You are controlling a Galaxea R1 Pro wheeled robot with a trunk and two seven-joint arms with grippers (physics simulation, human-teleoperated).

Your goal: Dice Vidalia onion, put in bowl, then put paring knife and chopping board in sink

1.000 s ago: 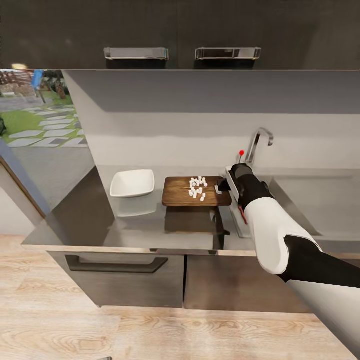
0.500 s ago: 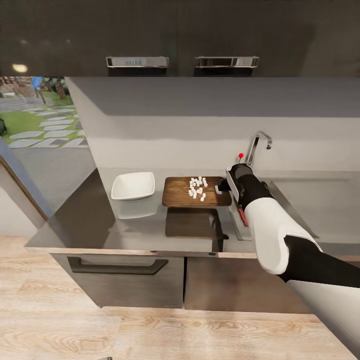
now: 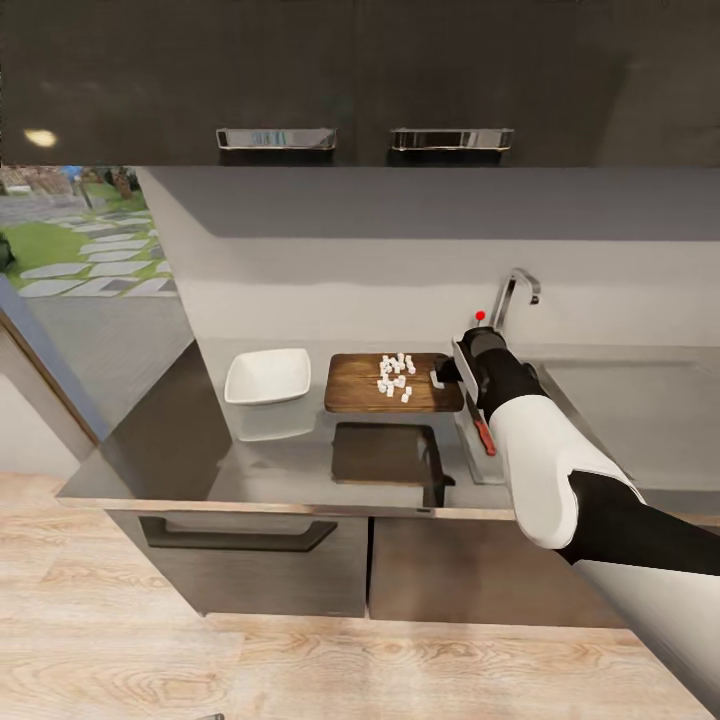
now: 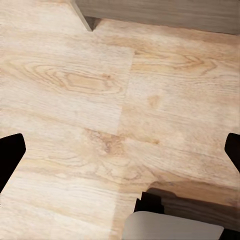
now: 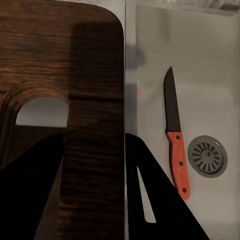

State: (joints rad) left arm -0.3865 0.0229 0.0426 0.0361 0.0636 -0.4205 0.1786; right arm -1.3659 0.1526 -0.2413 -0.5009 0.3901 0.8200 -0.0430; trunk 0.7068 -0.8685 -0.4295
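1. The diced onion (image 3: 394,376) is a scatter of tiny white cubes lying on the chopping board (image 3: 360,392), toward its far side.
2. The board is held level above the grey table (image 3: 200,440), its right short end near the sink's (image 3: 640,420) edge.
3. The right gripper (image 3: 444,376) is at that right end; from its wrist camera, the dark jaws sit on either side of the board's (image 5: 60,75) end strip beside the slot hole, closed onto the wood.
4. The paring knife (image 5: 176,137) lies flat on the sink floor (image 5: 210,75), its orange handle just beside the round drain (image 5: 207,156).
5. The white bowl (image 3: 267,377) stands on the table just left of the board, apart from it.
6. The left gripper (image 4: 120,150) hangs over the wooden floor (image 4: 75,85), jaws wide apart.
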